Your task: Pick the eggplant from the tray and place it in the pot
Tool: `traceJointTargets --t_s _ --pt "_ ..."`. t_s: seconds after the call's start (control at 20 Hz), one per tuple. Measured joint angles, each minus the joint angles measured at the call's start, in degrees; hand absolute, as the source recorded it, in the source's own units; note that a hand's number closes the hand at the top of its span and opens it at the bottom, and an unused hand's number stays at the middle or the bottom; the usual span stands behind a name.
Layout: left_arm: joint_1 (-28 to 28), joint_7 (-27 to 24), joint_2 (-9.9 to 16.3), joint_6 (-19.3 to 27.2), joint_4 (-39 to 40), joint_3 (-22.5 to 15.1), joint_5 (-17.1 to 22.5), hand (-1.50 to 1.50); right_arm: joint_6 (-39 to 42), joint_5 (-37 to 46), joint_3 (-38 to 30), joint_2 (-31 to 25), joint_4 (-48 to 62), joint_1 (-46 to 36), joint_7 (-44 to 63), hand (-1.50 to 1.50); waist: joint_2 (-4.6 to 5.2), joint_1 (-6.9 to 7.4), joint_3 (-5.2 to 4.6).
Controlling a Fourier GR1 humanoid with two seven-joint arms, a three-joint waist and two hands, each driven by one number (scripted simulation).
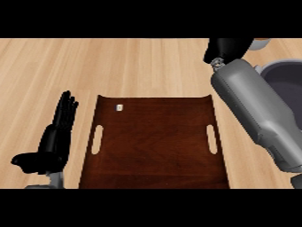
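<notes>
Near edge: left hand [54, 142] is resting at the left, just beside the tray's left side, fingers straight and pointing far, thumb sticking out left, holding nothing. Tray [154, 150] is lying in the near centre of the wooden counter [81, 66], dark brown wood, with a slot handle on each long side and curled-up far corners. Its surface is showing nothing but a small white label [120, 107] near the far-left corner; any writing on the label is too small to read.

Right forearm [261, 117] is stretching from the near right diagonally toward the far side, crossing over the left part of the pot [290, 84]. Pot is sitting at the right, grey with a dark inside, well right of the tray, partly cut by the frame edge and partly hidden by the arm.

Far right: right hand [226, 49] is showing as a black shape at the top edge, above the pot's far-left rim. Can't tell if its fingers are open or closed. Eggplant isn't visible anywhere; whether the right hand is holding it can't be told.
</notes>
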Motion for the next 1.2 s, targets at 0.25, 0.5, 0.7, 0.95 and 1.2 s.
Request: traceJointTargets --t_s 0.25,0.5,0.7,0.95,1.2 --pt "0.3 0.4 0.0 0.0 -0.5 0.1 -0.2 0.0 1.7 1.0 -3.3 -4.7 -5.1 4.4 0.0 1.5 -0.03 -0.26 0.01" --pt "0.2 0.5 0.2 -0.5 -0.9 0.9 0.1 0.0 2.4 0.5 -7.6 -10.2 -10.5 10.9 -1.7 1.5 0.03 -0.28 0.01" --pt "0.0 1.3 0.3 -0.6 -1.5 1.2 0.1 0.0 3.0 -1.0 -11.2 -14.5 -15.9 17.0 -3.3 1.5 0.06 -0.27 0.01" --pt "-0.1 1.2 -0.8 -0.4 -1.2 0.4 -0.6 0.0 2.5 -5.3 -17.1 -18.4 -17.4 23.1 -8.6 1.5 0.2 0.05 0.03" --pt "-0.5 0.5 -1.1 -0.6 -0.2 0.6 -1.2 0.0 1.9 -10.0 -21.5 -18.9 -15.5 27.8 -14.4 1.5 0.32 0.41 0.03"
